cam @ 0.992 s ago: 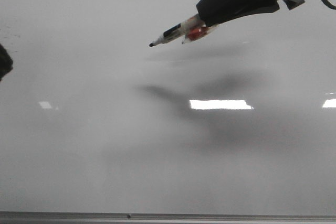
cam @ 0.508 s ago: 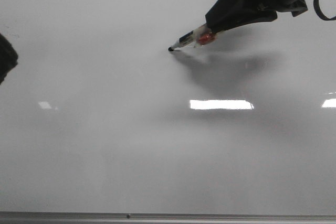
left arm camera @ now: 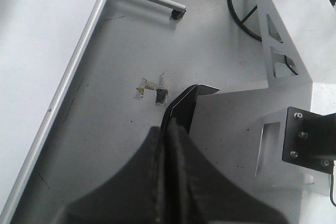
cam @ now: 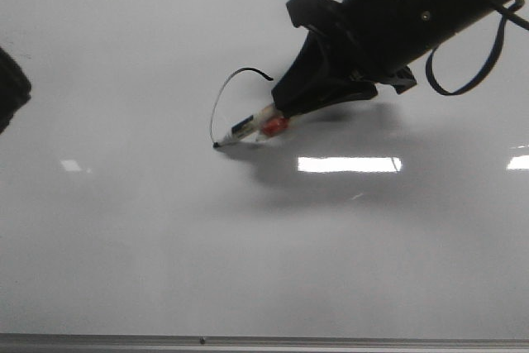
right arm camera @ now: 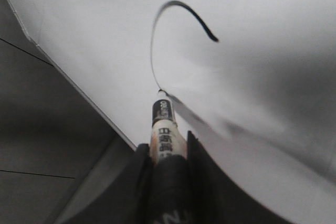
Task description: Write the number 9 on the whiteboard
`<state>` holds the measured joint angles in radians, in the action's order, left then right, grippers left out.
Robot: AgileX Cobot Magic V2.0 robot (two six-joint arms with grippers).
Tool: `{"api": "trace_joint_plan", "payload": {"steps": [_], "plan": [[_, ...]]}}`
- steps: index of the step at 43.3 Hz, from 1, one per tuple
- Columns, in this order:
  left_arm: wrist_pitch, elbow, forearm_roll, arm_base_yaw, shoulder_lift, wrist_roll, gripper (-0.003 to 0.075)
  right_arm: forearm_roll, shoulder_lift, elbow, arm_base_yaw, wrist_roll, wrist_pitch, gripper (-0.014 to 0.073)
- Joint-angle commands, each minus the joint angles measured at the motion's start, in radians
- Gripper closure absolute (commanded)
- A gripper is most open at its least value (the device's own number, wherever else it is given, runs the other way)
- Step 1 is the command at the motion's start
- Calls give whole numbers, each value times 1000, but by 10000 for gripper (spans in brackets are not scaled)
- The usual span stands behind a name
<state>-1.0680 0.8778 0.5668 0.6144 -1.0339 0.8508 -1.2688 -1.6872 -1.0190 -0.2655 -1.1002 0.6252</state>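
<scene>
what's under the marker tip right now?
The marker tip sits on the whiteboard, at the end of a thin curved black stroke. The right gripper hides the marker's rear, and its shadow lies beside the tip.

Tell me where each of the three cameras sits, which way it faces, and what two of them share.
Front: looks forward over the whiteboard; shows the right gripper holding the marker.
Left wrist: on the left arm, facing the floor beside the board's frame; shows the left gripper, fingers together.
Right wrist: on the right arm, looking along the marker.
Shared by front and right wrist: the curved stroke.
</scene>
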Motion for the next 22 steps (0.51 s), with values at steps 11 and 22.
{"api": "trace_joint_plan", "payload": {"steps": [11, 22], "plan": [[79, 25, 51, 4, 17, -9, 739, -21, 164, -49, 112, -4, -53, 654], [81, 25, 51, 4, 17, -9, 739, -2, 157, -47, 112, -3, -45, 654]]}}
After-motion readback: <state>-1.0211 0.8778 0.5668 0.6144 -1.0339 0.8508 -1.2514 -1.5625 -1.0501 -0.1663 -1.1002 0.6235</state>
